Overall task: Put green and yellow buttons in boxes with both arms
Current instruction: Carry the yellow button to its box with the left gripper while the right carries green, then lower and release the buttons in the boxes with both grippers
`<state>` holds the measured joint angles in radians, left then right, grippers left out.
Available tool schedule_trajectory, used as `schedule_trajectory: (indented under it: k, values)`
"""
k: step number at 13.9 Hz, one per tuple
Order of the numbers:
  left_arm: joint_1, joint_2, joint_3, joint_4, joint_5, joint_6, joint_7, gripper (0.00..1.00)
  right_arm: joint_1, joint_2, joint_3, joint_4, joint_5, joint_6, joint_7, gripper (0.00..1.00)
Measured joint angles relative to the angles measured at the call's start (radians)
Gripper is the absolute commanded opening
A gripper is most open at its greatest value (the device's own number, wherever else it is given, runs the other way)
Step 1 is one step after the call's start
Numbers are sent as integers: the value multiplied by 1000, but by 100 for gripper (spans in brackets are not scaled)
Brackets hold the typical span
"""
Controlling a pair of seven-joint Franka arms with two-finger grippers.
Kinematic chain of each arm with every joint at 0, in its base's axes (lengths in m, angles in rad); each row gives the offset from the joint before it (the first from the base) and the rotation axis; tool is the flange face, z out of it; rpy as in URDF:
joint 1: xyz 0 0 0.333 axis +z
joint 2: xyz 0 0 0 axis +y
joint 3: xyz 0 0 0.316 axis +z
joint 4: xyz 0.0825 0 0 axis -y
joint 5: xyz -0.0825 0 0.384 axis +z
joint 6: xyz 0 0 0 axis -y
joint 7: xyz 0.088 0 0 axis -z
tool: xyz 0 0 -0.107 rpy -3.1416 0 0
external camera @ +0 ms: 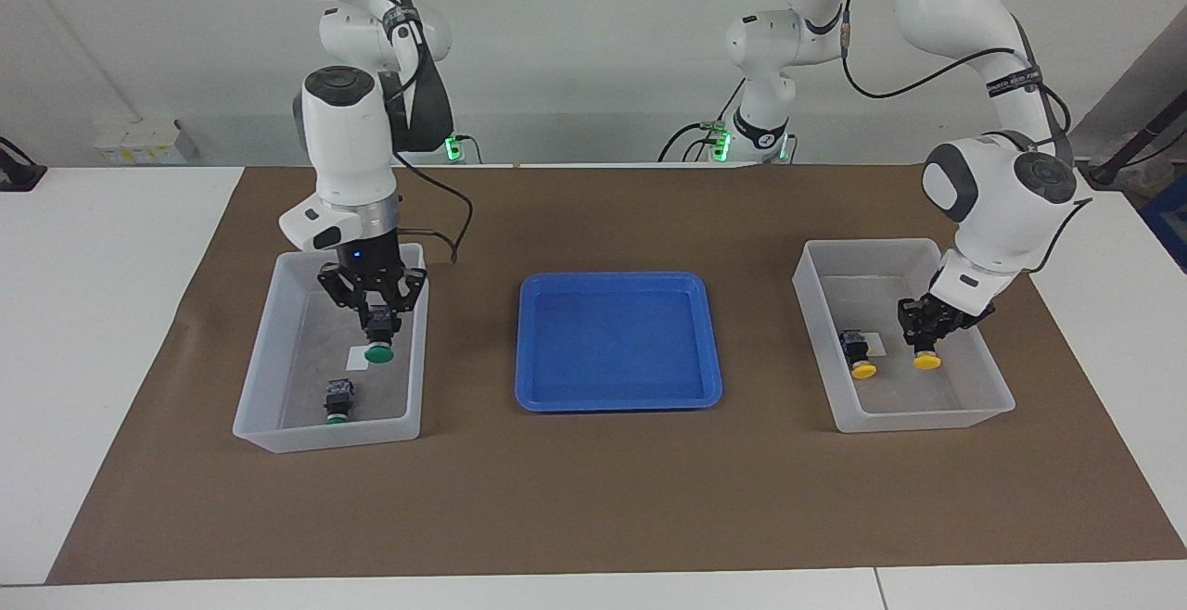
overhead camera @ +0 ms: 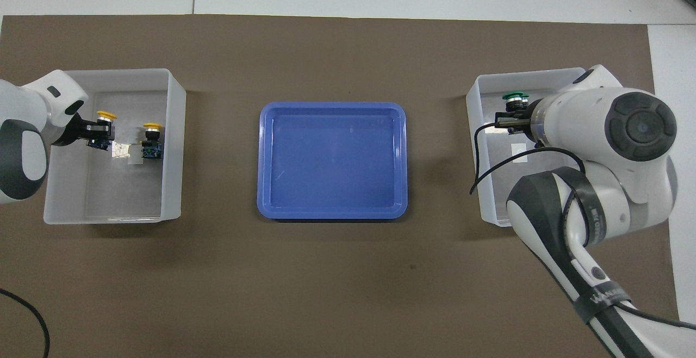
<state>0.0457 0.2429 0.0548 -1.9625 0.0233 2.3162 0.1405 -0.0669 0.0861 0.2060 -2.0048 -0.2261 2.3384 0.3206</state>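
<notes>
The right hand [external camera: 378, 330] is over the box at the right arm's end of the desk [external camera: 278, 425]. It holds a green button [external camera: 378, 350], pinched by its black body, with the round green cap pointing sideways. The button hangs in the air above the box floor. It does not touch the floor. A second green button [external camera: 338, 401] lies flat in the same box, nearly under the held one.

The left hand [external camera: 924, 330] is down inside the other box [external camera: 839, 406] — the one at the left arm's end of the desk. It grips a yellow button [external camera: 926, 360] by the body, yellow cap sideways and low in the box. I cannot tell if the cap rests on the floor. Just beside it, toward the middle of the desk, a second yellow button [external camera: 860, 356] lies on the box floor. The two are close but not touching.

A shallow blue tray [external camera: 714, 350] sits on the brown mat [external camera: 593, 499] between the two boxes. From the view above, the right arm covers much of its box [overhead camera: 478, 146], and the held green cap [overhead camera: 512, 97] shows near the wall of that box that lies farthest from the robots. The left hand [overhead camera: 100, 129] shows with its yellow cap [overhead camera: 104, 115] beside the loose yellow button [overhead camera: 152, 141].
</notes>
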Motion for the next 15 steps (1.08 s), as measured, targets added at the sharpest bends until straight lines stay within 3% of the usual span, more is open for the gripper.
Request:
schedule_trajectory:
  k: [1, 3, 8, 10, 15]
  values:
    - [0, -5, 0, -26, 0, 28, 0, 80, -13, 4, 0, -9, 8, 0, -4, 0]
    - [0, -9, -1, -45, 0, 50, 0, 88, -26, 18, 0, -26, 33, 4, -10, 0]
    - [-4, -24, -6, -30, 2, 55, 1, 89, -32, 135, 0, -34, 50, 193, -28, 0]
    - [-26, -24, -10, 22, 12, 26, 3, 89, -32, 202, 1, -23, 53, 302, -28, 0]
    - [-92, -25, -13, 274, 18, -278, 1, 89, -48, 231, 0, 3, 60, 320, -28, 0]
